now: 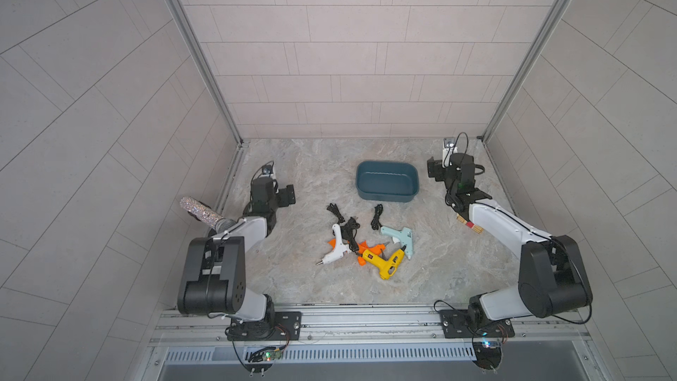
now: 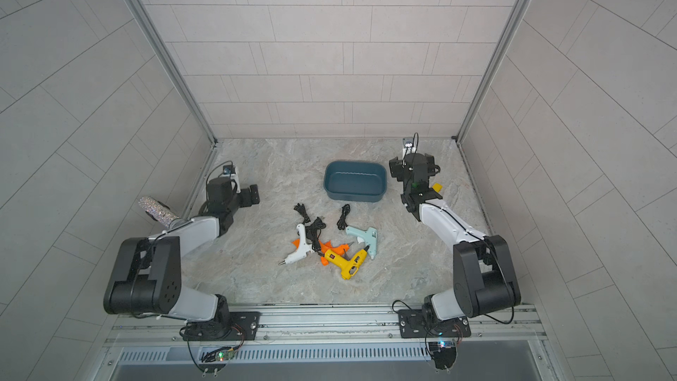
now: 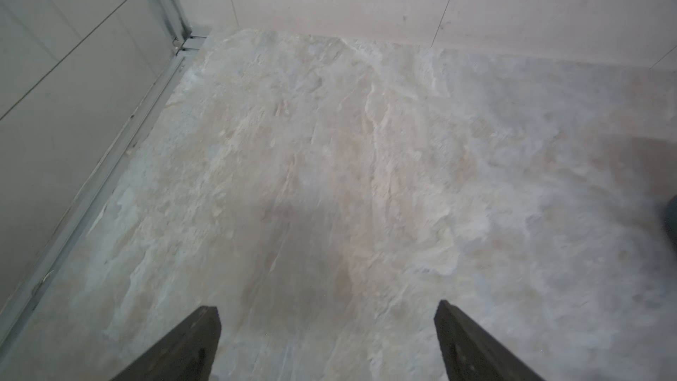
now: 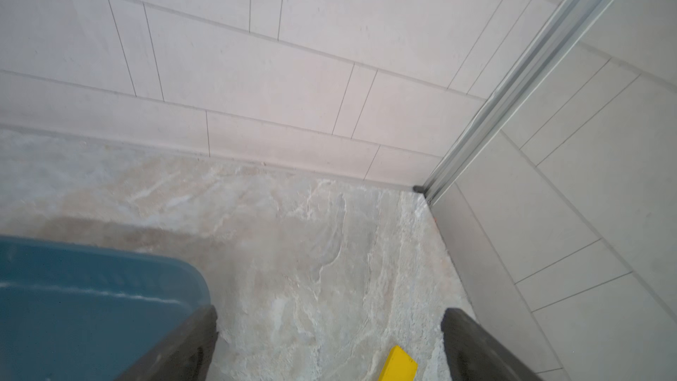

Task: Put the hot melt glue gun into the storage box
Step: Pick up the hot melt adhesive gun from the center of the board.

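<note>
A white glue gun, a yellow glue gun and a mint glue gun lie huddled with their black cords mid-table, just nearer than the teal storage box and well apart from both hands. The left hand hangs at the far left and the right hand just right of the box, each with jaws wide apart, holding nothing. Print on the guns is too small to read; the table is marbled grey-beige stone, walled by pale tiles.
</note>
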Controlling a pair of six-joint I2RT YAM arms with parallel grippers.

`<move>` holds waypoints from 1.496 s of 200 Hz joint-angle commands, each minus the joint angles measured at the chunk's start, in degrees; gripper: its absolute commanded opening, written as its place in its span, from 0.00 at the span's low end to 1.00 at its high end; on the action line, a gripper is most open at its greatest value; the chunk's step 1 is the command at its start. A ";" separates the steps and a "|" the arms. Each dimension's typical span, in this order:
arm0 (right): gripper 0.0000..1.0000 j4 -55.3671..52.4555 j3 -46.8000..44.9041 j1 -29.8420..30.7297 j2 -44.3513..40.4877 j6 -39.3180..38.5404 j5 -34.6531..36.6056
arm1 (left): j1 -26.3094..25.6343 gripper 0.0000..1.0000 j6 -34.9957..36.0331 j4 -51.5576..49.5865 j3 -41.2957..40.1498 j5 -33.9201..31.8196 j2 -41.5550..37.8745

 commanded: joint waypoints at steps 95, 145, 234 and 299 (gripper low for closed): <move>1.00 -59.99 10.11 5.92 -3.73 30.14 -16.19 | -20.40 0.74 -9.34 -62.20 15.98 -4.03 -3.41; 0.88 -65.71 0.63 10.35 -9.17 33.22 -21.92 | -21.21 0.74 -14.00 -67.63 14.14 -7.85 -10.46; 0.76 -63.86 1.64 13.72 5.99 29.56 -31.73 | -21.14 0.74 -20.09 -69.32 10.40 -6.16 -14.44; 0.81 -63.25 5.09 16.70 13.86 28.65 -33.13 | -21.17 0.74 -20.59 -70.11 9.31 -5.53 -15.85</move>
